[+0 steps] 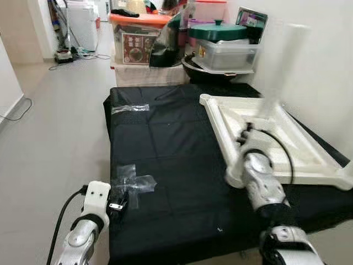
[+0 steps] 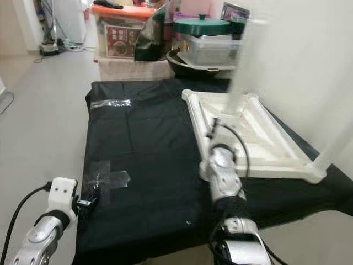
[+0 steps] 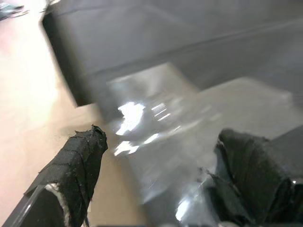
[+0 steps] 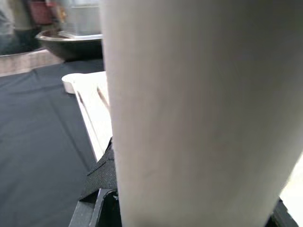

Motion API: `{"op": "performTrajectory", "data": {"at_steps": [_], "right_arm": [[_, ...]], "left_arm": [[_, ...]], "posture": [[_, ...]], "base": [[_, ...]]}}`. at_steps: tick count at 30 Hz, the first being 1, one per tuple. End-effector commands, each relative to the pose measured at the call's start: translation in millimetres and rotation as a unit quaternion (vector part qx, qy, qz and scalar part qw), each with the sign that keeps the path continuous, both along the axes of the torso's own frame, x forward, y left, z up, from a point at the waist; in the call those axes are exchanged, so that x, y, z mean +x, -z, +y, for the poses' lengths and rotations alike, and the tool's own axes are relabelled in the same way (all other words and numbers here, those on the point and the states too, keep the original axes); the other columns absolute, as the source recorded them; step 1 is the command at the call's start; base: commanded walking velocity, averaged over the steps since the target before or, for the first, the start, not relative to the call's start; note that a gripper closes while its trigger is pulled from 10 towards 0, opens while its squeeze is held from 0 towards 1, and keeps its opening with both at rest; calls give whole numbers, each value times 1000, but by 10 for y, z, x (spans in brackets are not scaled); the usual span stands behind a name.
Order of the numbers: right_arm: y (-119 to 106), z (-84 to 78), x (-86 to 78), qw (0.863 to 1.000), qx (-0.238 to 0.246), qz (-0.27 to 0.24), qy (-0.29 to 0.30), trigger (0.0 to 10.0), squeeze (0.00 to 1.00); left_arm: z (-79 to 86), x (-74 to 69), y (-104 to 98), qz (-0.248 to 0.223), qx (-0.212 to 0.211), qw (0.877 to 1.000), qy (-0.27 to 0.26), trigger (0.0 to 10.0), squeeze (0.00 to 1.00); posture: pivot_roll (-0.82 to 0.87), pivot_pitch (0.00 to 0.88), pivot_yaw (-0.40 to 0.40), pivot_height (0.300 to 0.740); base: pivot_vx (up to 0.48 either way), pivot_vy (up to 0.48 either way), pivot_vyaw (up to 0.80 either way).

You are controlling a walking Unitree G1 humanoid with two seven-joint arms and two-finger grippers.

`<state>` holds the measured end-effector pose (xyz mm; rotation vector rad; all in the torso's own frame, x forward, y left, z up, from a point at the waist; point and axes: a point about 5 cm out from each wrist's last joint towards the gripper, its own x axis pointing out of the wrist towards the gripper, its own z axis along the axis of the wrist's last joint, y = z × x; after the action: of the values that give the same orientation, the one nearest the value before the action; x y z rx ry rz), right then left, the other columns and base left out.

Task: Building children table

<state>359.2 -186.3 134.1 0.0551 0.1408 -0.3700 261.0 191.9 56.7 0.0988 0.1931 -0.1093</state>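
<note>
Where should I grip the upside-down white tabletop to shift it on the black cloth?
Probably the raised rim of the white tabletop on its long edge facing the middle of the black cloth. That edge is bare and stands up like a lip, and open cloth lies beside it. Come in from the robot's left, fingers straddling the rim. The right gripper already holds a white leg.

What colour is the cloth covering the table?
Black. The cloth shows best in the left eye view.
</note>
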Motion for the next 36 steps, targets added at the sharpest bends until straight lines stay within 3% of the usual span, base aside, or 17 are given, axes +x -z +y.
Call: {"op": "performTrajectory", "data": {"at_steps": [1,2,3,4,9,10,16,17,18,20,24,26,31,33,34,35,36], "right_arm": [[560,106,-182,988,5,151,-29,7412,0],[473,257,-113,988,23,123,-87,10000,0],[473,257,-113,988,23,123,-87,10000,0],[339,387,-57,986,35,77,-144,10000,1000],[-9,702,15,953,78,-13,-292,10000,1000],[-144,777,18,930,84,-38,-356,10000,0],[-392,906,-101,844,76,-84,-524,10000,0],[-433,932,-183,803,69,-87,-585,10000,0],[-433,932,-183,803,69,-87,-585,10000,0],[-471,972,-330,727,43,-82,-680,10000,0],[-473,1000,-370,695,23,-80,-714,10000,0],[-484,1096,-398,646,-4,-81,-759,10000,0],[-519,1253,-483,582,-19,-91,-808,10000,0],[-525,1271,-502,576,-18,-95,-812,10000,0],[-523,1285,-496,588,-20,-98,-802,3451,0],[-520,1285,-489,596,-21,-100,-797,3451,0],[-485,1270,-363,669,-36,-94,-736,0,0]], "left_arm": [[-64,16,21,7,0,1000,13,10000,0],[-74,24,8,4,0,1000,16,10000,0],[-74,24,8,4,0,1000,16,10000,0],[-86,29,-22,-2,0,1000,19,10000,0],[-98,28,-199,-41,12,999,23,10000,0],[-108,10,-280,-56,8,998,22,10000,0],[-183,-103,-370,-71,5,997,33,10000,0],[-251,-210,-358,-67,6,997,49,10000,0],[-251,-210,-358,-67,6,997,49,10000,0],[-366,-439,-345,-58,-4,996,73,10000,0],[-406,-536,-350,-55,-14,995,78,10000,0],[-422,-627,-362,-51,-22,996,69,10000,0],[-400,-715,-456,-53,-21,997,55,10000,0],[-394,-746,-478,-55,-21,997,51,10000,0],[-383,-781,-505,-58,-25,997,41,10000,0],[-378,-810,-527,-59,-27,997,33,10000,0],[-335,-856,-567,-70,-21,997,-11,10000,0]], "posture": [[23,0,-79,740],[21,0,-77,740],[21,0,-77,740],[21,0,-77,740],[30,0,-84,740],[35,0,-84,740],[39,0,-79,740],[45,0,-81,740],[45,0,-81,740],[65,0,-91,740],[76,0,-96,740],[91,0,-104,740],[107,0,-107,740],[107,0,-106,740],[109,0,-101,740],[109,0,-101,740],[109,0,-95,740]], "base": [[0,0,0],[0,0,0],[0,0,0],[0,0,0],[0,0,0],[0,0,0],[0,0,0],[0,0,0],[0,0,0],[0,0,0],[0,0,0],[0,0,0],[0,0,0],[0,0,0],[0,0,0],[0,0,0],[0,0,0]]}}
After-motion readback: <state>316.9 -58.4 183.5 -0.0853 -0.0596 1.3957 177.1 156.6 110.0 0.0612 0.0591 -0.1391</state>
